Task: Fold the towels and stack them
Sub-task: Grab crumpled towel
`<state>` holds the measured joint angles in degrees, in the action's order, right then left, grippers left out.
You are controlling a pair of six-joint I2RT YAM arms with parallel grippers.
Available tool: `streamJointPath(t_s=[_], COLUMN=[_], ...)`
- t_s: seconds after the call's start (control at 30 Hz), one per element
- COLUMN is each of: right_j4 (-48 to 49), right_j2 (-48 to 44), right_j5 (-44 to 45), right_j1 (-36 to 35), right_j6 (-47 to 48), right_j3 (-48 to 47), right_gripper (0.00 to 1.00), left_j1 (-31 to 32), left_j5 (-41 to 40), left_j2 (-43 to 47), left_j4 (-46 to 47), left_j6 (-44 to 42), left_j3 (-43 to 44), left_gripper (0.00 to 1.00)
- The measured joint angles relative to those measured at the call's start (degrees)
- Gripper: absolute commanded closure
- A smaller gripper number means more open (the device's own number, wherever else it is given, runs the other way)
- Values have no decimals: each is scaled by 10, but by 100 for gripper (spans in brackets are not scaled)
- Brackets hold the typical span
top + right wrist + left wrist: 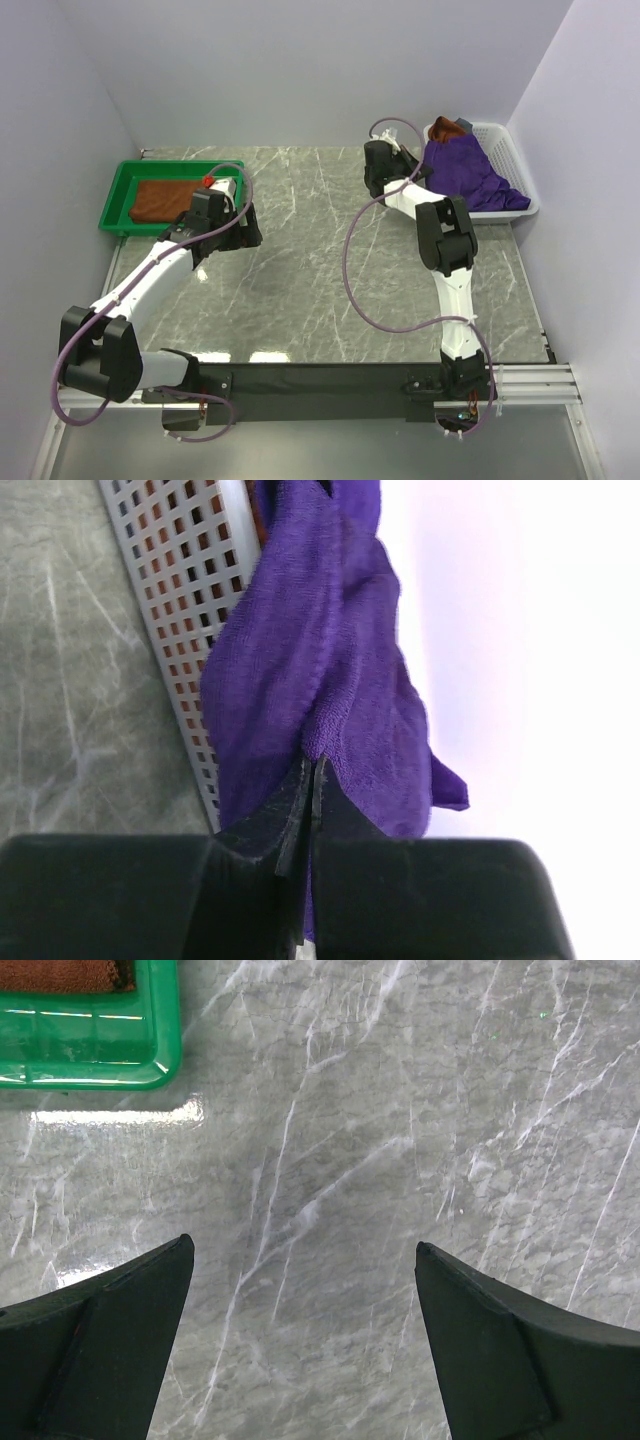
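**One towel stacked, the purple one just pinched**

At the left, the shallow green plastic tray (118, 195) holds one folded rust-brown plush towel (165, 200), lying flat; that one looks finished. Just beside the tray, the left gripper (305, 1340) hangs over the grey marble table (310, 250), jaws wide apart and holding nothing. At the far right, the right gripper (312, 790) is clamped on an edge of the crumpled deep purple plush towel (310, 660). This towel spills over the wall of the white perforated plastic basket (515, 165). It has yet to be lifted out, spread, folded and stacked. The basket wall may snag the cloth on the way out.
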<state>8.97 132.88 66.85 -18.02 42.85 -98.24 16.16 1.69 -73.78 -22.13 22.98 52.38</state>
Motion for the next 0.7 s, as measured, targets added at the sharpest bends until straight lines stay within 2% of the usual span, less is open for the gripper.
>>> streamJointPath(t_s=[0.13, 0.3, 0.5, 0.7], right_j4=[-26, -51, -36, -63], right_j2=[-30, -111, -202, -212], right_j5=[-14, -42, -68, -120], right_j1=[-1, -1, 0, -1], right_j6=[-13, -30, -35, -72], right_j3=[-2, -34, -114, -233], right_gripper=[100, 100, 100, 100], left_j1=[0, 0, 0, 0], left_j5=[0, 0, 0, 0], left_j2=[0, 0, 0, 0], left_j4=[0, 0, 0, 0], left_j6=[0, 0, 0, 0], left_j3=[0, 0, 0, 0], left_gripper=[2, 2, 2, 2])
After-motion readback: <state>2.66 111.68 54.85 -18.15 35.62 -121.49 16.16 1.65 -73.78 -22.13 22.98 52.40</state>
